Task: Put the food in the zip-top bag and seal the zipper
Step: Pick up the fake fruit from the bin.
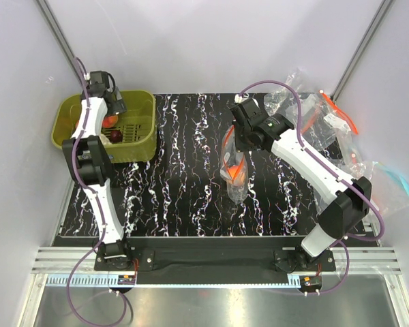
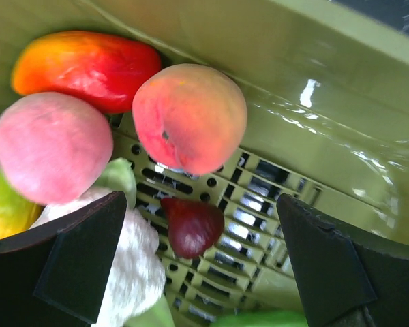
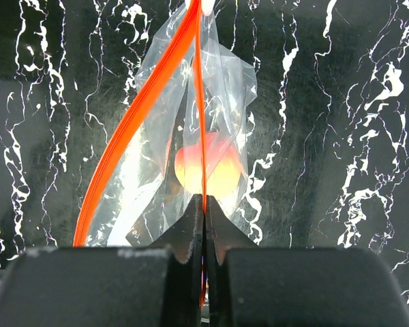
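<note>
Red-orange plastic marks the zipper (image 3: pixel 133 116) of the zip-top bag (image 3: pixel 225 82). Your right claw (image 3: pixel 204 204) is closed completely, its jaws pinching one side of that zipper. The other side bows away to the left, so the mouth stands open. The claw holds the bag up over the middle of the black marbled counter (image 1: pixel 184 197). You cannot tell whether the bag's bottom touches the surface. The bagged peach (image 3: pixel 221 174) sits inside, just beyond the claw tips.

Your left claw (image 2: pixel 203 272) is spread fully wide and grips nothing. It hovers inside the olive-green basket (image 1: pixel 140 95) at the far left of the counter. The plum (image 2: pixel 191 228) lies on the slotted floor between its fingers. Beyond the plum rest the orange peach (image 2: pixel 189 117) and the pink peach (image 2: pixel 51 146), both against the red pepper (image 2: pixel 88 65). The cauliflower (image 2: pixel 133 266) lies beside the left finger.
</note>
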Tool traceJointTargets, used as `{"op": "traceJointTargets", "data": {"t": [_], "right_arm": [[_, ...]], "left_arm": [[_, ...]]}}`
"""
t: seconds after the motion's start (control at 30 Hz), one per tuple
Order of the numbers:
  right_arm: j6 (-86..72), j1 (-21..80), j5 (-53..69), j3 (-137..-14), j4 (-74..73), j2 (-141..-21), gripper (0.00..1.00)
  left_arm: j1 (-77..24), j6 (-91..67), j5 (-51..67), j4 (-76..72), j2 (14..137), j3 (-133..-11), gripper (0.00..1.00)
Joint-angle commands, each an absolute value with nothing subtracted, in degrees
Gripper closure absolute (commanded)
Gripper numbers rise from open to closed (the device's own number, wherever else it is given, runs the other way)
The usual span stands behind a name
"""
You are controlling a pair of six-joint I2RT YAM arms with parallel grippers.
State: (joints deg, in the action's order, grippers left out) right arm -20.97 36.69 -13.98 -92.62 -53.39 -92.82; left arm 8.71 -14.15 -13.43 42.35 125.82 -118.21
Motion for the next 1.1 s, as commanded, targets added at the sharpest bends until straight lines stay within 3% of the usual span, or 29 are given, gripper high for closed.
{"op": "traceJointTargets", "data": {"t": [0.0,0.37,0.63,0.67,0.87,1.07], "right_arm": [[-20.7,36.7,-14.1,-93.1,-51.5,-91.6,1.0],[-20.5,36.6,-14.5,-92.9,-52.5,-91.4,1.0],[-21.4,36.7,-13.9,-93.0,-52.9,-91.6,1.0],[-21.4,36.6,-13.8,-92.9,-52.9,-91.6,1.0],[-21.7,36.6,-13.4,-93.3,-53.1,-91.4,1.0],[-21.0,36.6,-13.4,-94.4,-53.3,-91.8,1.0]], "left_arm": [[9.8,-12.8,-15.0,38.1,128.0,-119.9,0.01],[11.2,-16.3,-13.7,36.9,138.1,-124.8,0.03],[11.6,-13.7,-12.0,22.0,132.0,-115.9,0.19],[11.6,-13.5,-11.6,20.8,131.2,-115.1,0.28],[11.6,-13.9,-9.3,16.9,124.7,-109.7,0.48],[11.5,-17.8,-3.1,14.6,112.8,-99.3,0.5]]}}
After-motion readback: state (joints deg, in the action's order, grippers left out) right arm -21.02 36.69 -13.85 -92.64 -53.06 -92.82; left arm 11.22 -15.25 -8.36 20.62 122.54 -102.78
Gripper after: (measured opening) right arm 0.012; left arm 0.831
